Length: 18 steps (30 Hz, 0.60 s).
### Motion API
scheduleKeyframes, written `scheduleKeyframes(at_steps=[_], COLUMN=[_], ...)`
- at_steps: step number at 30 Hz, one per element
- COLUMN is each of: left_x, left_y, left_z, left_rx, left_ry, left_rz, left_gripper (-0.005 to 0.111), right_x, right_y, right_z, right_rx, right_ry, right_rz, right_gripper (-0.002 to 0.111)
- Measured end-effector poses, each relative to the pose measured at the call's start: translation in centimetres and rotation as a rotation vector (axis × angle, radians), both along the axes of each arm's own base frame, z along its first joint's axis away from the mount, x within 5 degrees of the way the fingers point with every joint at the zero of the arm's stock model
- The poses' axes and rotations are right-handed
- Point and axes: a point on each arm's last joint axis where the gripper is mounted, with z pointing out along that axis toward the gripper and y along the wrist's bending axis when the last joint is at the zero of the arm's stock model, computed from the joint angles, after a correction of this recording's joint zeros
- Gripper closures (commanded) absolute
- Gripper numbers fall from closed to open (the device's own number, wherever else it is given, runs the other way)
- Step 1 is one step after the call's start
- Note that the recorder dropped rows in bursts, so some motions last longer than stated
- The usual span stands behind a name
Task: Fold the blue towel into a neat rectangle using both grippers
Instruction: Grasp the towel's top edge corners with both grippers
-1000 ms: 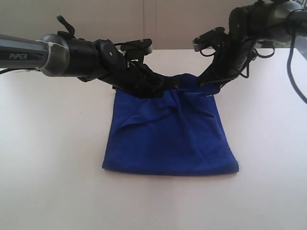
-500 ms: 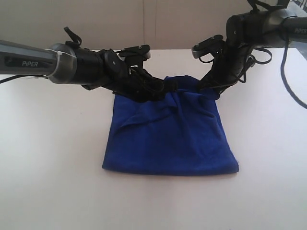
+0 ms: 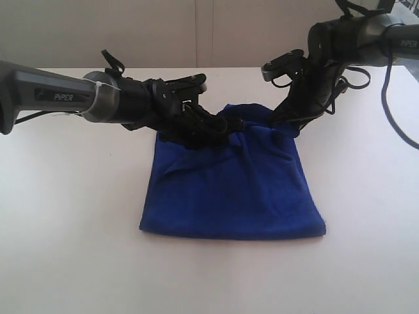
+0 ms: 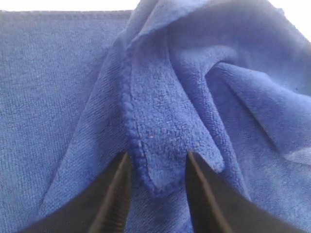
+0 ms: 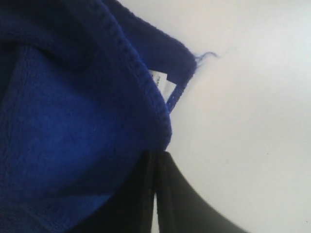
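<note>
The blue towel (image 3: 236,190) lies folded over on the white table (image 3: 72,216), its far edge bunched and lifted between the two arms. My left gripper (image 3: 219,124) is at the far edge, left of the bunch. In the left wrist view my left gripper (image 4: 156,164) is open, and a hemmed corner of the blue towel (image 4: 160,121) lies loose between its fingers. My right gripper (image 3: 286,124) is at the far right corner. In the right wrist view my right gripper (image 5: 156,154) is shut on the hem of the blue towel (image 5: 63,121).
A small white label (image 5: 163,85) sticks out at the towel's edge by the right gripper. A pale wall (image 3: 196,33) rises behind the table's far edge. Black cables (image 3: 393,98) hang from the right arm.
My left gripper has opened and let go of the towel corner, and its arm has come down a little. The right gripper stays shut on the towel.
</note>
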Motion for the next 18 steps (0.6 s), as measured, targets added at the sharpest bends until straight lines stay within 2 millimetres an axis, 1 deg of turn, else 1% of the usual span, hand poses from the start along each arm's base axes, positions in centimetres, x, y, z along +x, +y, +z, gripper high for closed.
scheduleKeyframes(at_steps=[6, 10, 11, 18], left_x=[0.02, 0.02, 0.02, 0.02], left_y=[-0.01, -0.02, -0.02, -0.03], left_z=[-0.46, -0.46, -0.54, -0.53], left_rx=[-0.008, -0.009, -0.009, -0.013], left_ry=[0.023, 0.024, 0.026, 0.029], left_rz=[0.019, 0.02, 0.021, 0.025], left_gripper=[0.064, 0.069, 0.071, 0.098], right_x=[0.0, 0.0, 0.0, 0.0], right_y=[0.0, 0.0, 0.0, 0.0], right_z=[0.0, 0.0, 0.0, 0.0], right_rx=[0.0, 0.0, 0.0, 0.001], right_ry=[0.0, 0.0, 0.0, 0.0], right_rz=[0.0, 0.0, 0.0, -0.003], right_gripper=[0.108, 0.108, 0.108, 0.108])
